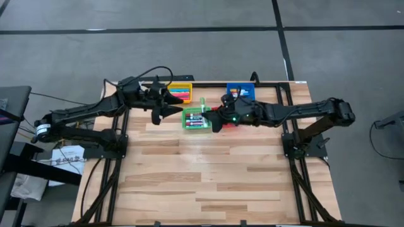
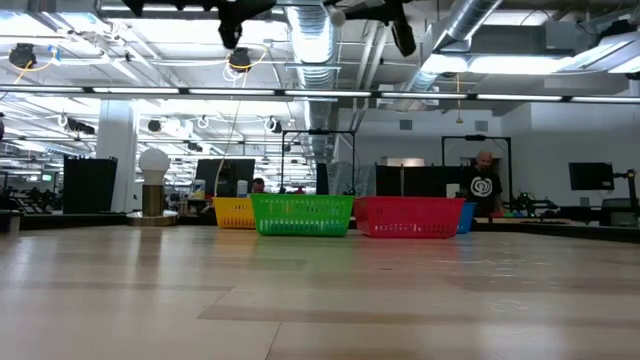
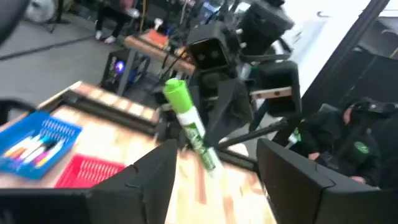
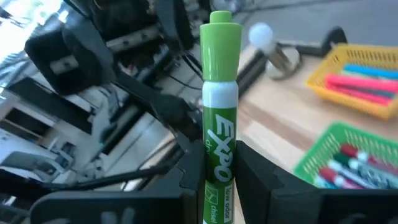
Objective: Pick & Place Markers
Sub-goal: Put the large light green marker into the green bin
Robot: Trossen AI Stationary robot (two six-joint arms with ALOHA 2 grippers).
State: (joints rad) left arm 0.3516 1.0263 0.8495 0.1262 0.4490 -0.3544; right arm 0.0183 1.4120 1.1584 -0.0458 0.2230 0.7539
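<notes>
While the green marker [image 4: 219,118] is clamped upright in the right end effector [image 4: 217,186] and the left end effector [image 3: 214,180] is spread apart, it could be tipped past the green basket [image 1: 196,119].

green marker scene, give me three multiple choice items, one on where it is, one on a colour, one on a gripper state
1. Where is the green Expo marker?
A. lying in the blue basket
B. held upright in the right gripper
C. lying on the bare table

2. What colour is the basket holding pink and blue markers in the right wrist view?
A. yellow
B. black
C. white

3. How does the left gripper stand?
A. shut on the marker
B. shut on a basket rim
C. open, its fingers apart on either side of the marker

Answers: 1 B, the right wrist view shows its own fingers clamping the marker's lower body. 2 A, its mesh is plainly yellow. 3 C, the left wrist view shows clear gaps between the marker and both fingers.
</notes>
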